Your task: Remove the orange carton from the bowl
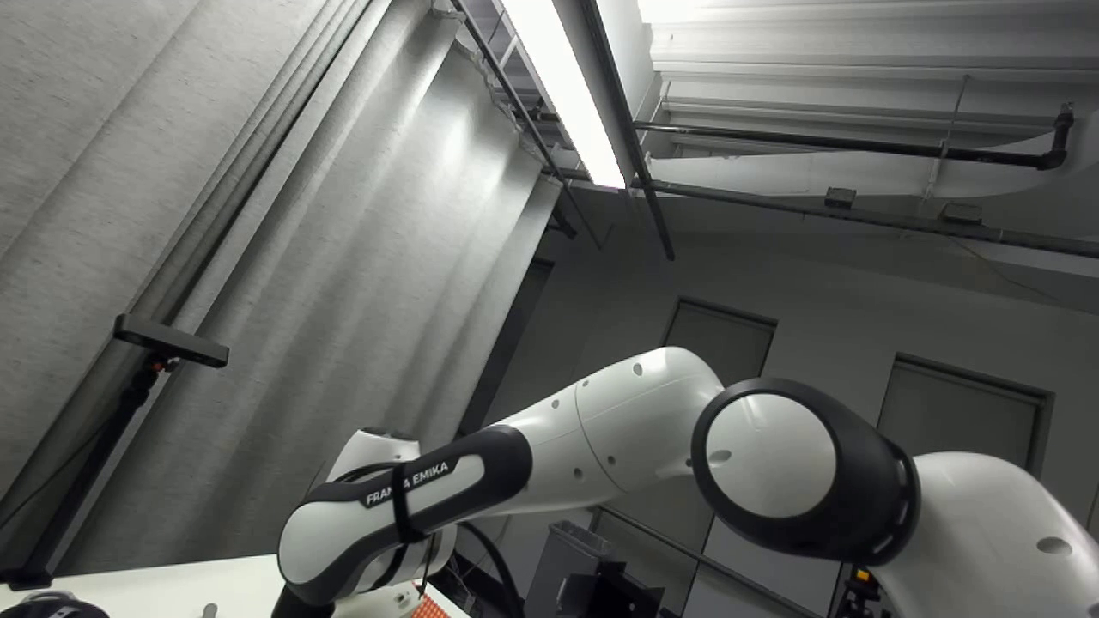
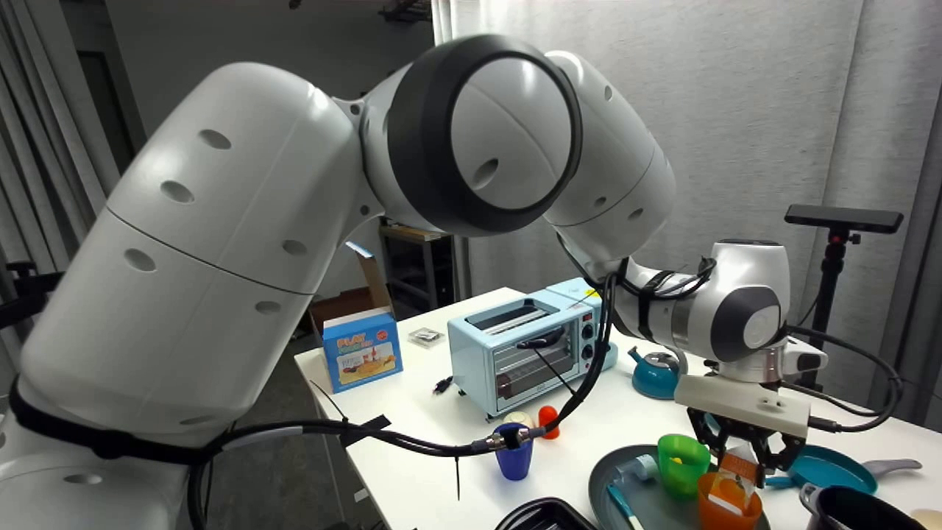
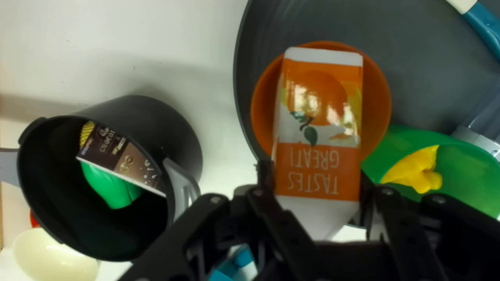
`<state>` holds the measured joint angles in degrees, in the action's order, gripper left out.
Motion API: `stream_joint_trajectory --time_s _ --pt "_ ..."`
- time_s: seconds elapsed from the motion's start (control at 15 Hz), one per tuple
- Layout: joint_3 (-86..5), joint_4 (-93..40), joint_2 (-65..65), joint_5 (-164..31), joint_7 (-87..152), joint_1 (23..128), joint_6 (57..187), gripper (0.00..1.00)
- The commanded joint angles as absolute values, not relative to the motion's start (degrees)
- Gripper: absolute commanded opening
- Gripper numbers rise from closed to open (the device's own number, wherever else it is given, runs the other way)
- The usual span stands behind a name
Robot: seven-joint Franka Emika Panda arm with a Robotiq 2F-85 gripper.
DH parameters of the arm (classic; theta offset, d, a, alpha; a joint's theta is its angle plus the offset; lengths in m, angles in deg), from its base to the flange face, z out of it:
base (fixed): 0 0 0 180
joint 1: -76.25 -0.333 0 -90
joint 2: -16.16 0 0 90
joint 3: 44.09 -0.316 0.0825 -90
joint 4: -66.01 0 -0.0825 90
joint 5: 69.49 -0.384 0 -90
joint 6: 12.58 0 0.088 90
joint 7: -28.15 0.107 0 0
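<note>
The orange carton shows in the wrist view (image 3: 318, 128), with a white top, an orange picture and "TASTES GREAT!" on its face. My gripper (image 3: 315, 175) has a finger against each side of the carton near its top and is shut on it. The orange bowl (image 3: 377, 105), deep like a cup, lies behind the carton's lower end. In an exterior view the carton (image 2: 738, 471) hangs tilted from the gripper (image 2: 740, 465), and its lower end overlaps the bowl (image 2: 725, 523). I cannot tell whether that end is inside or just above the bowl.
A grey plate (image 2: 600, 489) carries the bowl, a green cup (image 2: 683, 464) with a yellow piece, and utensils. A black pot (image 3: 156, 117) with items inside stands close beside it. A blue pan (image 2: 831, 467), kettle (image 2: 656, 377) and toaster oven (image 2: 471, 368) are nearby.
</note>
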<state>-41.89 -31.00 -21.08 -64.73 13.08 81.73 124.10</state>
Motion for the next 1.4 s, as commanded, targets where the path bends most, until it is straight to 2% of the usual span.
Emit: stream_joint_trajectory --time_s 0.0,1.33 --pt "-40.9 -30.6 -20.6 -63.1 15.6 81.1 122.8 0.20" --pt "-35.4 -46.3 -6.3 -57.5 31.7 79.3 128.1 0.20"
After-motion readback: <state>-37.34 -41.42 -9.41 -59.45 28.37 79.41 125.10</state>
